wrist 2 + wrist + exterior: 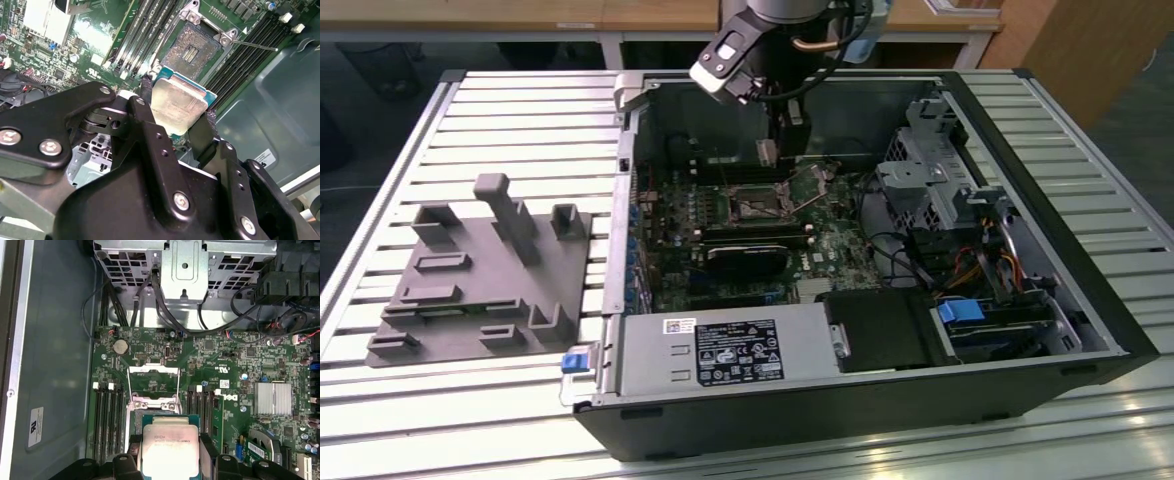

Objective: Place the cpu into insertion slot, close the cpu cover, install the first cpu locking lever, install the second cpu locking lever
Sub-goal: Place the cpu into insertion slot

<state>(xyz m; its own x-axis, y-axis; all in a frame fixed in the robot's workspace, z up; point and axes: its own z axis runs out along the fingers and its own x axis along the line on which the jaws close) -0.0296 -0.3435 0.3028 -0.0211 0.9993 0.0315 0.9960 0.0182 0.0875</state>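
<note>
A: Step in hand is the first one, placing the cpu (176, 102). The end effector (170, 456) is clenched on two opposite edges of the chip. It hangs over the board close to the insertion slot (192, 50), not touching it.

B: Cover?

A: The cpu cover (152, 376) stands flipped open and the socket is bare. Cover and both levers not yet done.

B: What does seating call for?

A: By judgement: edges square to the socket rim, chip level, gentle descent.

B: Surroundings?

A: The open computer case (720, 430) lies on a slatted metal table (520, 120). A grey fixture block (480, 270) sits at the exterior view's left.
</note>
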